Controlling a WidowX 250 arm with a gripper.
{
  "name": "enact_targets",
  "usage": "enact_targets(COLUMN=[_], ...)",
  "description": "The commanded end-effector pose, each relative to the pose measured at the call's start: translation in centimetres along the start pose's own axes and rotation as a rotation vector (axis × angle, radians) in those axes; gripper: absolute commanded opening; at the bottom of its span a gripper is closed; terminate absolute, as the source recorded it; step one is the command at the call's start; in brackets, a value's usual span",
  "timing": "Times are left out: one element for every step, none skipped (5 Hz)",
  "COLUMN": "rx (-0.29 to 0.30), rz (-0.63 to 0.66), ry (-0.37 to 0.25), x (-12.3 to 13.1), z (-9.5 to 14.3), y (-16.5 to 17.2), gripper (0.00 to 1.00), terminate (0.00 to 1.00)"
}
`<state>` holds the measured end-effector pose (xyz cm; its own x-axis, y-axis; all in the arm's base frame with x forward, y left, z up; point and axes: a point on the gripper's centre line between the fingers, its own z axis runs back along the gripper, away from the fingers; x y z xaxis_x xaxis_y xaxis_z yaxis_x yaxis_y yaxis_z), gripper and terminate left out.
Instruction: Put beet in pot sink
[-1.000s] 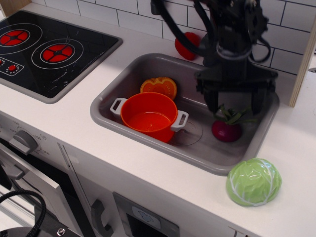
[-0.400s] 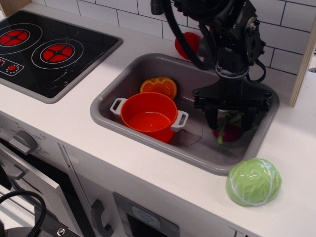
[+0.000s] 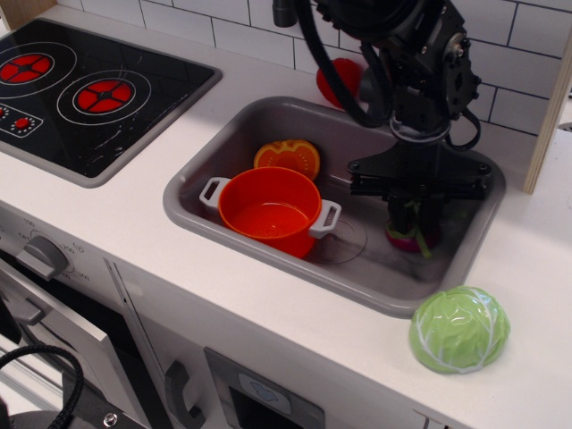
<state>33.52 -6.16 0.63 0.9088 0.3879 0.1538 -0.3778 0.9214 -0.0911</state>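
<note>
The beet (image 3: 403,239) lies on the sink floor at the right end of the grey sink (image 3: 234,134); only its magenta underside and some green leaves show. My gripper (image 3: 413,225) is down in the sink right over it, with the fingers closed in around the beet and its leaves. The orange-red pot (image 3: 268,207) with white loop handles stands upright and empty in the left half of the sink, about a pot's width left of the gripper.
An orange slice (image 3: 288,155) leans behind the pot in the sink. A red strawberry (image 3: 340,80) lies on the counter behind the sink. A light green cabbage (image 3: 459,329) sits on the counter at front right. A black hob (image 3: 85,89) lies at the left.
The gripper has come down onto the beet and its fingers have moved in from wide apart to closed around it. The pot has not moved.
</note>
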Motion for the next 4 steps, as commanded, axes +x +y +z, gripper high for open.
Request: enact_targets(rx=[-0.010, 0.019, 0.095, 0.108], rz=[0.114, 0.136, 0.170, 0.156], ry=[-0.123, -0.129, -0.092, -0.062], x=[1.4, 0.3, -0.8, -1.7], z=[7.6, 9.5, 9.4, 8.5], y=[1.2, 4.5, 7.9, 10.7], gripper=[0.00, 0.00, 0.00, 0.00], terminate=[0.00, 0.00, 0.00, 0.00])
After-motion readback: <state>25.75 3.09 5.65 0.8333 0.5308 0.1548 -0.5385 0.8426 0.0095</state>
